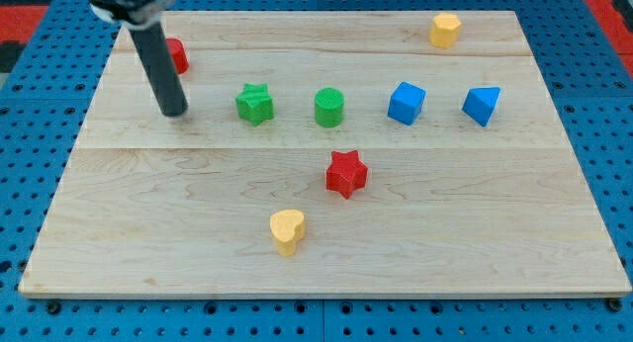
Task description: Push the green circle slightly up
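Observation:
The green circle (329, 107) stands on the wooden board (148, 233), a little above the middle of the view. A green star (254, 104) sits to its left. My tip (175, 113) rests on the board well to the left of both, left of the green star and clear of it. The rod rises from the tip toward the view's top left.
A red block (177, 55) sits partly behind the rod at the top left. A blue cube (406, 102) and a blue block (482, 105) lie right of the green circle. A red star (346, 173) and yellow heart (287, 230) lie below it. A yellow block (445, 30) sits top right.

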Tool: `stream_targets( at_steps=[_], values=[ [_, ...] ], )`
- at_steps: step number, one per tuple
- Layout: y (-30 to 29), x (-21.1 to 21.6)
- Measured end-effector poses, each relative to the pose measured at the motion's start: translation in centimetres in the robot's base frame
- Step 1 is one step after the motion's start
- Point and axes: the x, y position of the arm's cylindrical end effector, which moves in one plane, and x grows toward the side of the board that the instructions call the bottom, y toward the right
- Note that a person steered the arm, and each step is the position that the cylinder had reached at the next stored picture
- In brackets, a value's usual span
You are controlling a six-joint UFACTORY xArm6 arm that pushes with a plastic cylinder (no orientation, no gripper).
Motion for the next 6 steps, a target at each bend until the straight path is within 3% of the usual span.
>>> stream_targets(
  at_steps=[1, 3, 6],
  values=[
    [4.3, 4.4],
    [16.0, 4.5],
    [17.2, -0.3]
  ],
)
